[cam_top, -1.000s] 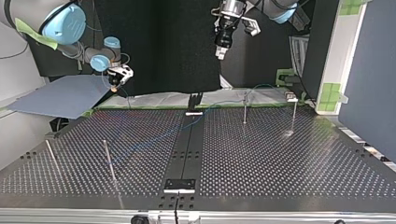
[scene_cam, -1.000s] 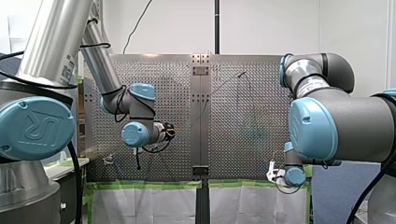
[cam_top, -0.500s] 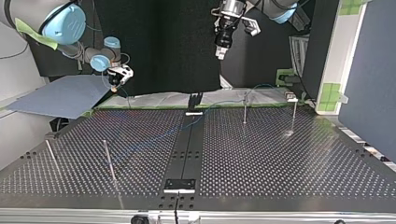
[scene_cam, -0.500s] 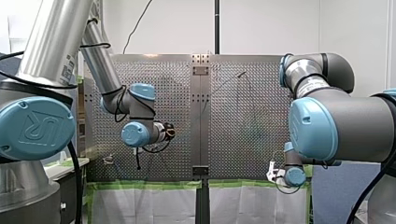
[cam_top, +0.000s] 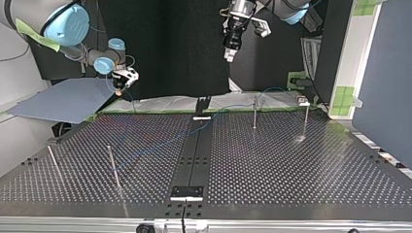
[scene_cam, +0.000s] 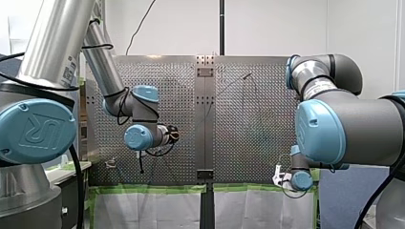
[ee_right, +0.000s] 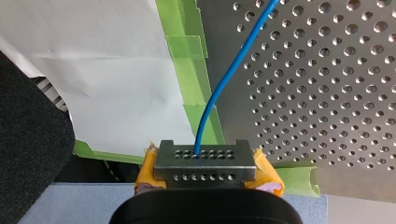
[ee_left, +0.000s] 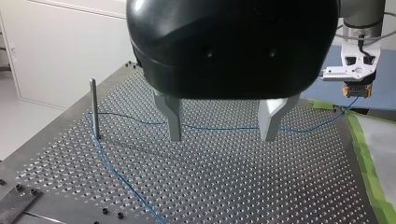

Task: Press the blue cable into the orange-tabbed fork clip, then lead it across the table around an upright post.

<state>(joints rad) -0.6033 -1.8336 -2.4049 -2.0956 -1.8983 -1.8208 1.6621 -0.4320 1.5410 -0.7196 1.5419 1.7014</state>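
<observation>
Left wrist view: the blue cable (ee_left: 219, 128), judged light and limp, is laid across the desk (ee_left: 233, 182) under the parted left claw (ee_left: 221, 138), best gripped there; one end is clamped in the right claw (ee_right: 205, 163).

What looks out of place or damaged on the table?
Nothing looks damaged or spilled. The cable only lies slack on the table, bending at a post; my right gripper holds its end past the table's edge, my left gripper is open and empty.
</observation>
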